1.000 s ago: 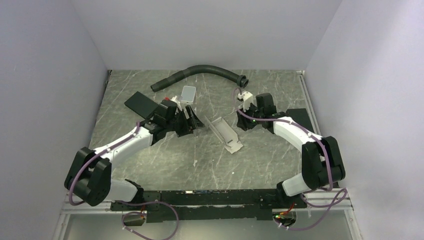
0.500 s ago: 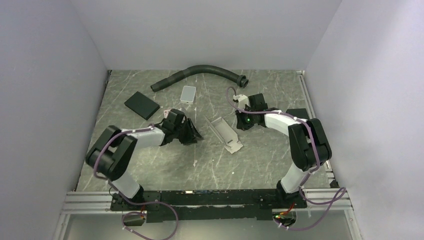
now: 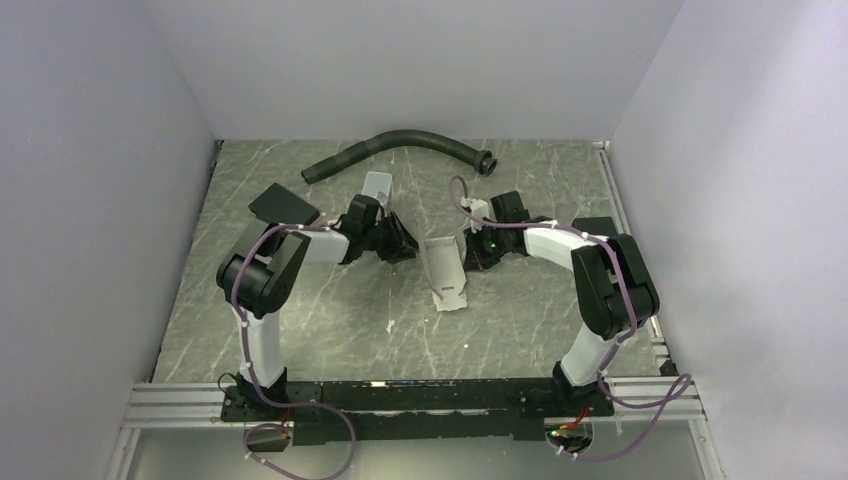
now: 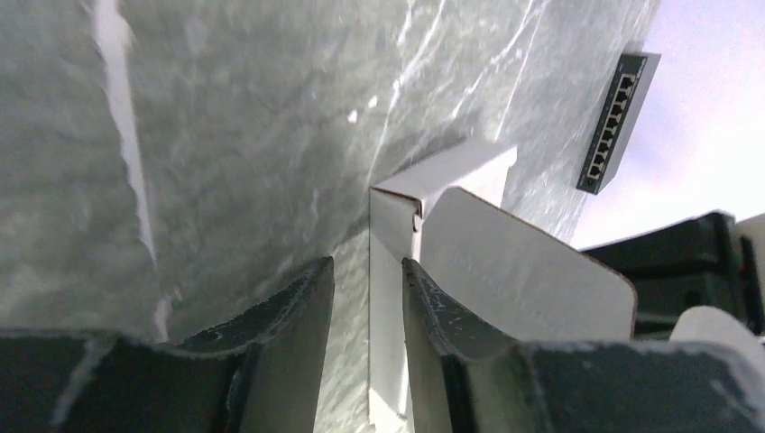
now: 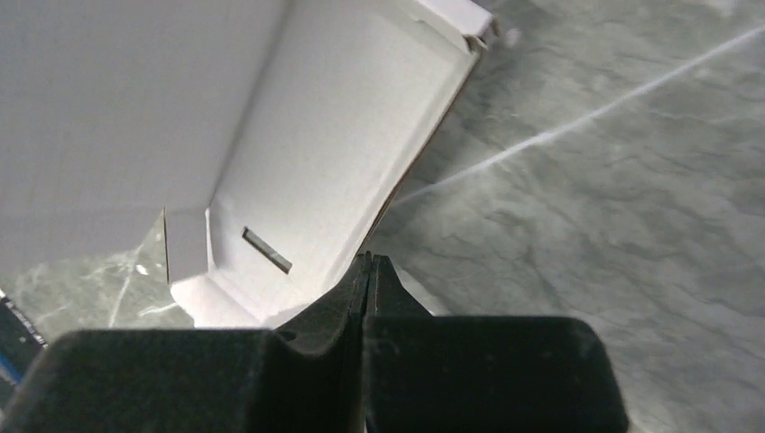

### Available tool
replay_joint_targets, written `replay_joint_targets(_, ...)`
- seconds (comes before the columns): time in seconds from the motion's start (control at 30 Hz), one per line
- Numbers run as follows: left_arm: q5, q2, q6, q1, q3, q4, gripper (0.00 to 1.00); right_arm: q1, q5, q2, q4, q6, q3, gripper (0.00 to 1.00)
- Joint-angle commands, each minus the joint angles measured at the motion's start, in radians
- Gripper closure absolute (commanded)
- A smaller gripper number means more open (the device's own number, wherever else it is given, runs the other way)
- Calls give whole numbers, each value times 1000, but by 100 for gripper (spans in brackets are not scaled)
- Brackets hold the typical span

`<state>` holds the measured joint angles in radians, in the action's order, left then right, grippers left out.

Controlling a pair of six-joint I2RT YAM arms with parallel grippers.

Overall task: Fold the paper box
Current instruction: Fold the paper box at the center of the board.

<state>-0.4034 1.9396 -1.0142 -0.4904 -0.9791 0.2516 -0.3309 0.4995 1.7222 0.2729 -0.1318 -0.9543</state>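
Top view: we find the box (image 3: 442, 268) on the table (image 3: 330, 320), between the left gripper (image 3: 403, 247) and the right gripper (image 3: 470, 254). Left wrist: jaws parted astride a box wall, one finger (image 4: 433, 307) touching it. Right wrist: jaws closed, tips at the box edge; we cannot confirm a pinch.

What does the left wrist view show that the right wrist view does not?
Only the left wrist view: the left gripper, its fingers apart, the paper box from outside, and a grey device with a row of ports. Only the right wrist view: the right gripper, shut, at the box's edge, and a slot in the box's inner panel. Both: the white box and the marbled table.
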Motion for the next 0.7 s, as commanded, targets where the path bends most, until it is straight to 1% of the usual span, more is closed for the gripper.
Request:
replay_joint_targets(0.0,6,47,39,43,-53,-67,60,-56,88,-42,-8,62,12,100)
replay_joint_targets(0.13,-24,84,88,71,-134,-120,60,-121,94,-37,-4,86,9,99)
replay_joint_targets(0.2,-33,93,115,84,-166,-153,60,-120,76,-39,8,73,3,99)
replay_joint_targets(0.3,-3,60,161,115,-168,-202,60,-68,35,-75,27,22,2,98)
replay_joint_targets(0.4,58,-29,218,160,-124,-235,58,-15,42,-157,41,-83,11,91)
replay_joint_targets(0.5,112,-157,282,197,-59,-284,56,8,72,-238,36,-194,4,70)
replay_joint_targets(0.57,138,-263,311,213,-5,-305,55,10,99,-255,5,-265,-14,51)
replay_joint_targets(0.6,150,-321,326,217,25,-311,55,11,118,-242,-7,-316,-34,43)
replay_joint_targets(0.67,177,-449,344,219,85,-329,53,10,180,-177,39,-426,-114,34)
